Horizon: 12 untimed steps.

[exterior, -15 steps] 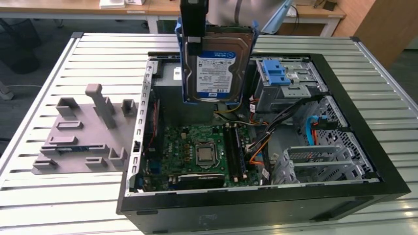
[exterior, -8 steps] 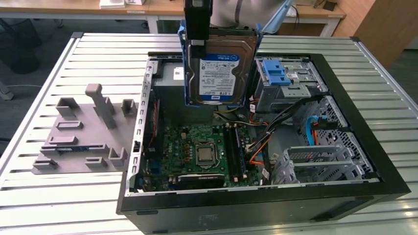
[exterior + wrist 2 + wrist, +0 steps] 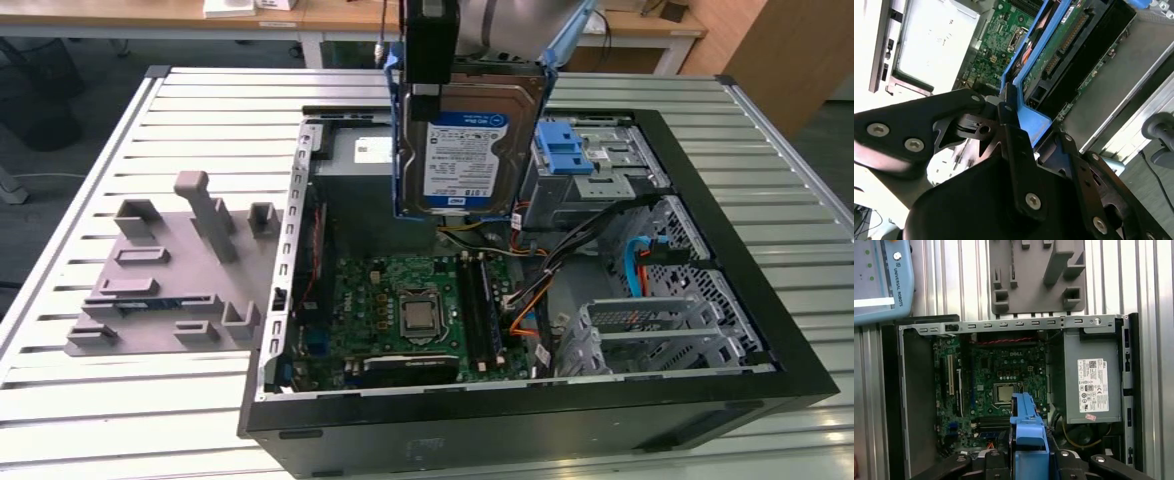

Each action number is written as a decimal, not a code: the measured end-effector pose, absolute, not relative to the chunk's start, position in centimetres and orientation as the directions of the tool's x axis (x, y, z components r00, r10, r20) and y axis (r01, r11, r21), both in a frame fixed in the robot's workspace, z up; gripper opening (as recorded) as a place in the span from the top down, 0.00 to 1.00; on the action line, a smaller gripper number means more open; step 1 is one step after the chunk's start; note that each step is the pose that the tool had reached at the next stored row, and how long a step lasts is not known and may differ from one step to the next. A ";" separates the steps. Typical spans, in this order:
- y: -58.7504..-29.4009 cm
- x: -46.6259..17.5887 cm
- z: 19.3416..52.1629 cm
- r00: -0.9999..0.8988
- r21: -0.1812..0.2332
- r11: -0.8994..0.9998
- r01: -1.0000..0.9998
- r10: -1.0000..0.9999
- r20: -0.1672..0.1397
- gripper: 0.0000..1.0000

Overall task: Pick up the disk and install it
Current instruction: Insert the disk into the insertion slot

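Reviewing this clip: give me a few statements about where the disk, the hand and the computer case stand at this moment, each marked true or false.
1. The hand is shut on the blue carrier frame of the disk. True.
2. The disk lies flat on the table beside the computer case. False: it hangs upright in the hand, above the open case.
3. The case lies open, with its motherboard exposed. True.
4. The grey fixture sits inside the case. False: it rests on the table outside the case, on the exterior view's left.
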State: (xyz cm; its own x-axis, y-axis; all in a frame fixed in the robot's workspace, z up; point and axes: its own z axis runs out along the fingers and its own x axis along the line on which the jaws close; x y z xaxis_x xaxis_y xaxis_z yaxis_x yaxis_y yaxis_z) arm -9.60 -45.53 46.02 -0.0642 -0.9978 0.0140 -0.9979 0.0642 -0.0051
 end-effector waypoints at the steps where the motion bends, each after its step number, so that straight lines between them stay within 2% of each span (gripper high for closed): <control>1: -45.8 -9.6 46.0 -0.064 -0.005 0.064 -0.998 -0.998 0.014 0.64; 12: -47.6 -9.1 46.0 -0.064 -0.005 0.064 -0.998 -0.998 0.015 0.64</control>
